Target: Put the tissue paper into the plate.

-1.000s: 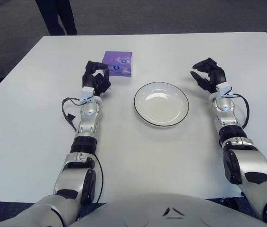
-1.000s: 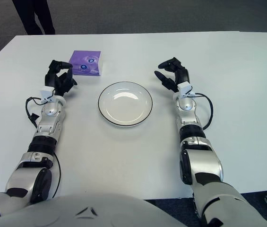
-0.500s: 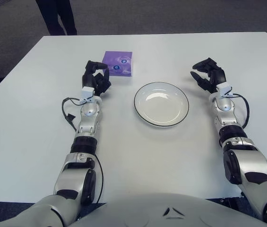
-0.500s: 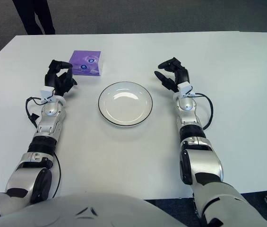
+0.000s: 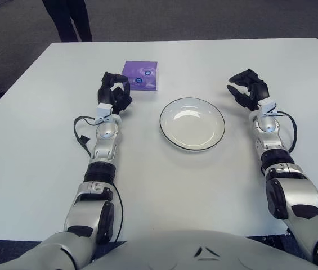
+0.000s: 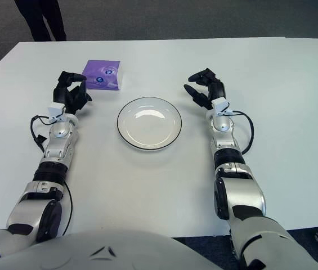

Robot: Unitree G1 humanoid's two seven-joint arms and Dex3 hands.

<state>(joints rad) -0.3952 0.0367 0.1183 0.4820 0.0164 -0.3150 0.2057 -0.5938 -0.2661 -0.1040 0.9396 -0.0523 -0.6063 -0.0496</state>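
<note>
I see plenty of bare white table (image 5: 204, 185) between the two arms and in front of the plate (image 5: 192, 123), and the far half of the tabletop past both hands is open as well. The table's far edge runs across the top of the view, with dark grey carpet (image 5: 204, 17) beyond it. The left edge slants down past my left arm, well apart from it. A person's dark-trousered legs (image 5: 67, 19) stand on the carpet beyond the far left corner.

The tissue paper (image 5: 140, 75) is a small flat purple pack with a pale printed mark on its top face. It lies flat on the table, beyond and to the left of the plate, apart from its rim. The plate is white with a thin dark line around the rim, round and shallow, and it sits between my two hands.

My left hand (image 5: 113, 94) shows just beside the pack's near left corner, fingers curled in loosely and holding nothing; I cannot tell whether a fingertip touches the pack. A black cable (image 5: 81, 133) loops out from the left forearm. My right hand (image 5: 248, 89) shows to the right of the plate, apart from it, fingers spread and holding nothing.
</note>
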